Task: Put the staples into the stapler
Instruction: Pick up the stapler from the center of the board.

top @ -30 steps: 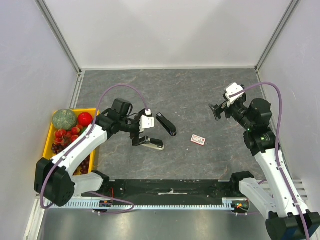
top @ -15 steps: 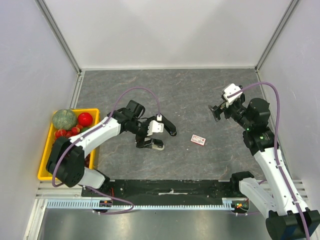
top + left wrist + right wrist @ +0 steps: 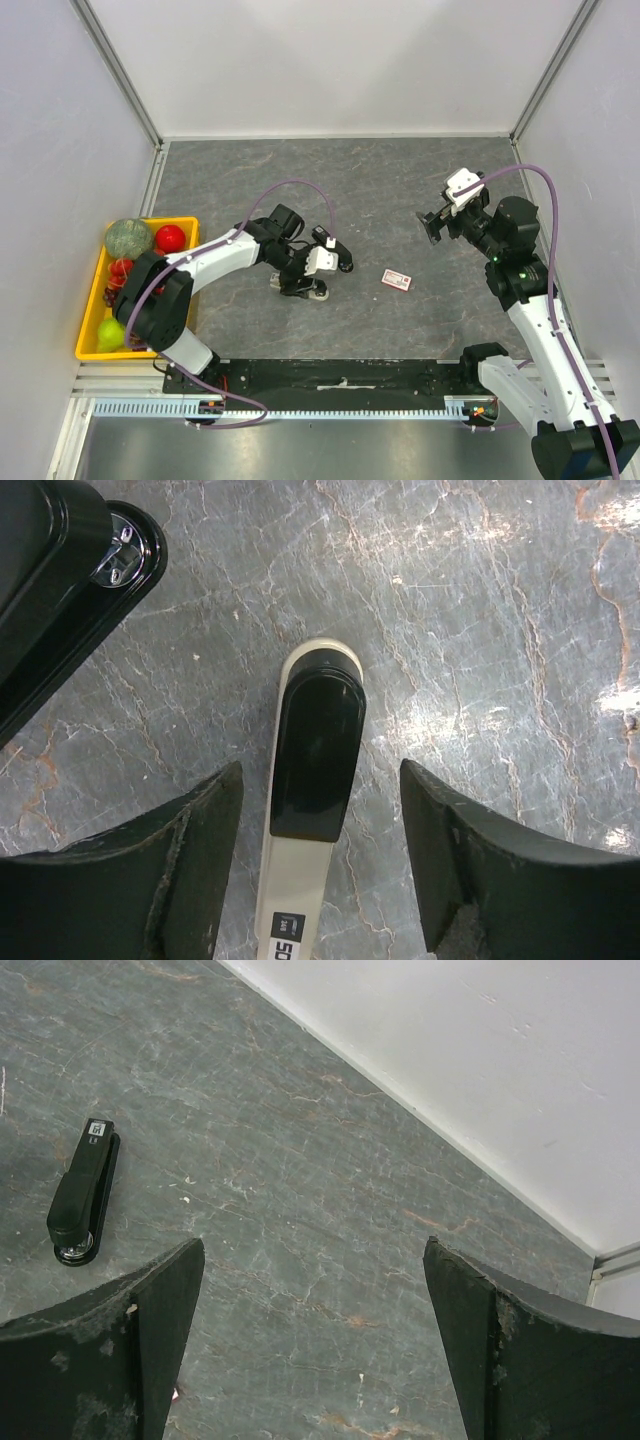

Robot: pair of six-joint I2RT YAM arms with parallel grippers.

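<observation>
Over on the left sits one yellow bin with fruit in it, among it a green round one and a red round one. Next come two staplers on the grey table, lying close together: a pale-based stapler nearer the arms and a black stapler just behind it. The left gripper is down over the pale one. There is a single staples box, white with red print, lying flat on the table to the right of the staplers and well apart from both grippers. Further right, the right gripper hangs above the table with its fingers spread wide and nothing between them. The left wrist view shows what the overhead one hides: the pale-based stapler lies lengthwise between the left gripper fingers, which stand partly spread with a gap on each side, touching nothing, and the black stapler crosses the upper left corner. The right wrist view takes in only one stapler, the black stapler, off beyond the right gripper at the left of the view; the box does not show there.
</observation>
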